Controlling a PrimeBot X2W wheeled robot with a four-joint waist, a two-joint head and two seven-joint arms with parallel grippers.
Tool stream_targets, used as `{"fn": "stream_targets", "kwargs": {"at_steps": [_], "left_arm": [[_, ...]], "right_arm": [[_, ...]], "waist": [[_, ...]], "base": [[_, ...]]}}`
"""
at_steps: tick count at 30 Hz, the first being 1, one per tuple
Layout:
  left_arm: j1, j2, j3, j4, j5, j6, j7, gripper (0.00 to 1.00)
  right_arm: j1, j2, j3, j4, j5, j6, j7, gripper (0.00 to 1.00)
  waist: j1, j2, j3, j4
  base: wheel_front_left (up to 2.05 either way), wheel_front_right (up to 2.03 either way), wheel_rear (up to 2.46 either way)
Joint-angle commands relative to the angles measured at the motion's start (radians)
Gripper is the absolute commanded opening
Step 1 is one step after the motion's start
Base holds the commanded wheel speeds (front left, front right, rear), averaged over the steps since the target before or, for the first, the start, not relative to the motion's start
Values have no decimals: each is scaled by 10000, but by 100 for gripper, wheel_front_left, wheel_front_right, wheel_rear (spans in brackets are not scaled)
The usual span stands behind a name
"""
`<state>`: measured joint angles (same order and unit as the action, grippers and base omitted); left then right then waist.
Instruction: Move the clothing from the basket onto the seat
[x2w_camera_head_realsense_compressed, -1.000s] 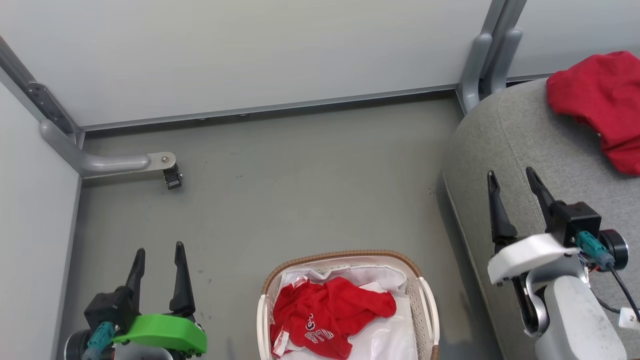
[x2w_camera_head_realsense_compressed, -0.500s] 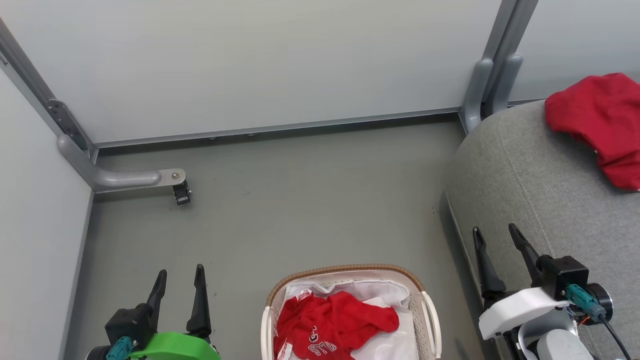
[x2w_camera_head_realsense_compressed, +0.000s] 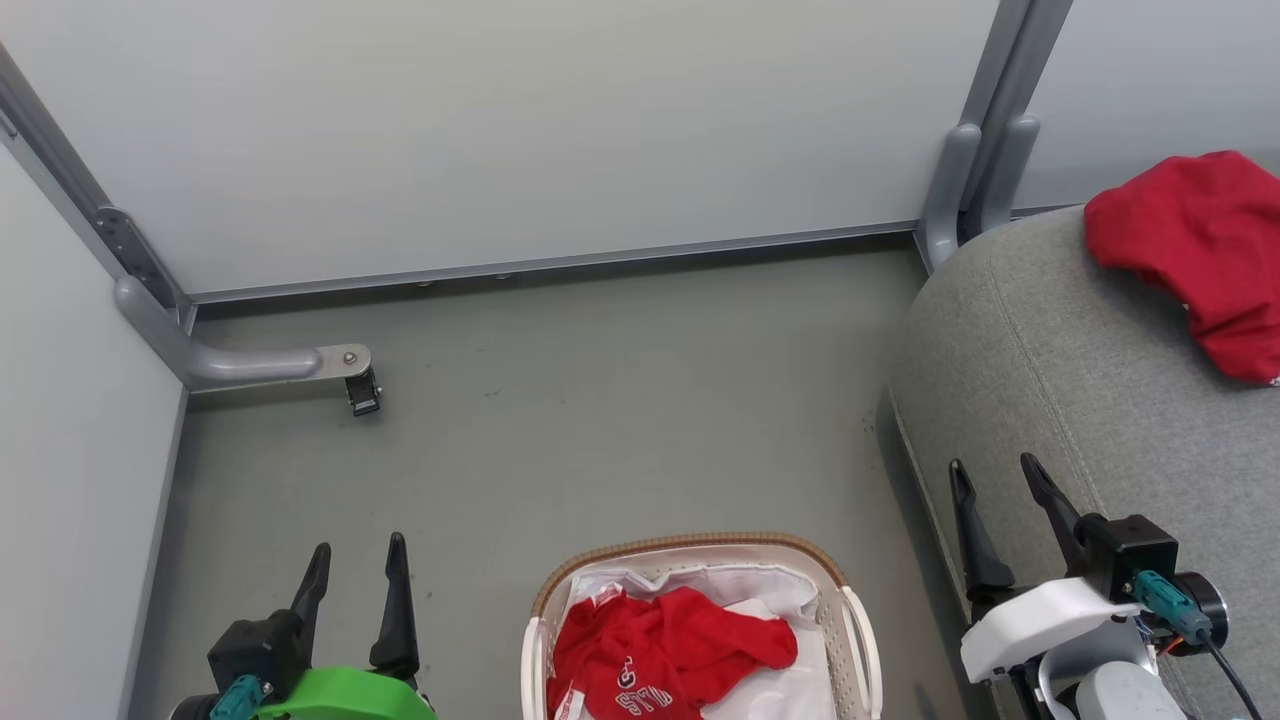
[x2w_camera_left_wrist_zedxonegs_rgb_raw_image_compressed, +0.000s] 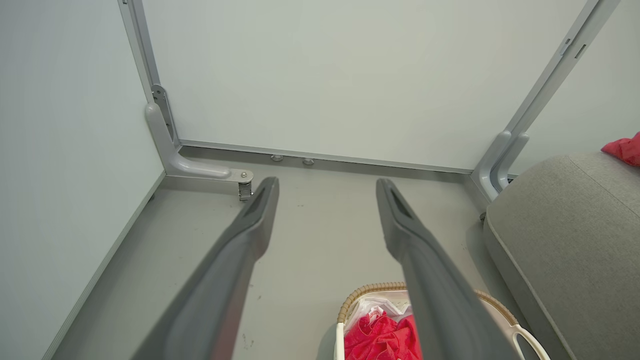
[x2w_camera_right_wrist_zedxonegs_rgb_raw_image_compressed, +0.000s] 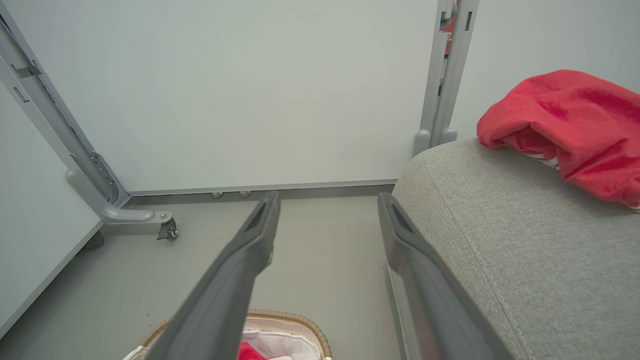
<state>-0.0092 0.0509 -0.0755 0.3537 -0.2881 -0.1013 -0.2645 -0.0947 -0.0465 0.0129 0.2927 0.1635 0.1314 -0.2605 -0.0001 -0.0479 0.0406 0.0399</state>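
Note:
A red garment with white lettering (x2w_camera_head_realsense_compressed: 665, 655) lies crumpled in the white basket (x2w_camera_head_realsense_compressed: 860, 640) with its brown woven rim, at the bottom centre of the head view; the left wrist view catches it too (x2w_camera_left_wrist_zedxonegs_rgb_raw_image_compressed: 380, 337). Another red garment (x2w_camera_head_realsense_compressed: 1195, 245) rests on the grey seat (x2w_camera_head_realsense_compressed: 1050, 380) at the right, seen closer from the right wrist (x2w_camera_right_wrist_zedxonegs_rgb_raw_image_compressed: 565, 130). My left gripper (x2w_camera_head_realsense_compressed: 358, 560) hangs open over the floor, left of the basket. Over the seat's near edge, right of the basket, my right gripper (x2w_camera_head_realsense_compressed: 995, 478) is open and empty.
Pale partition panels wall in the grey floor (x2w_camera_head_realsense_compressed: 600, 420) at the back and left. A grey panel foot with a small caster (x2w_camera_head_realsense_compressed: 362, 390) juts out at the back left. Two grey posts (x2w_camera_head_realsense_compressed: 975, 160) stand behind the seat's corner.
The head camera has tilted, shifting the whole picture downward. The right gripper has drawn back along the seat's edge and sits lower in view. Both grippers stay open; the garments lie as before.

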Motion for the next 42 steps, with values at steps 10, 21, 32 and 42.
{"fn": "stream_targets", "kwargs": {"at_steps": [10, 21, 32, 42], "left_arm": [[-99, -3, -95, -42, 189, -11, 2, 100], [-2100, 4, -1035, 824, 1048, -188, 1, 100], [-5117, 13, -3668, 4318, 1567, -307, 264, 100], [-6658, 25, -5958, 6303, 920, -313, 626, 100]], "right_arm": [[-119, -31, -13, -77, 4, -14, -26, 100], [-903, -28, -446, -694, -407, -14, -26, 100], [-2398, -30, -447, -1336, -720, -14, -26, 100], [-3508, -27, -107, -1852, -426, -14, -26, 100]], "waist": [[1, 0, 146, 0], [1, 0, 1666, -127], [1, 0, 4335, -754], [1, 0, 6318, -1710]], "base": [[0, 0, 0], [0, 0, 0], [0, 0, 0], [0, 0, 0]]}}
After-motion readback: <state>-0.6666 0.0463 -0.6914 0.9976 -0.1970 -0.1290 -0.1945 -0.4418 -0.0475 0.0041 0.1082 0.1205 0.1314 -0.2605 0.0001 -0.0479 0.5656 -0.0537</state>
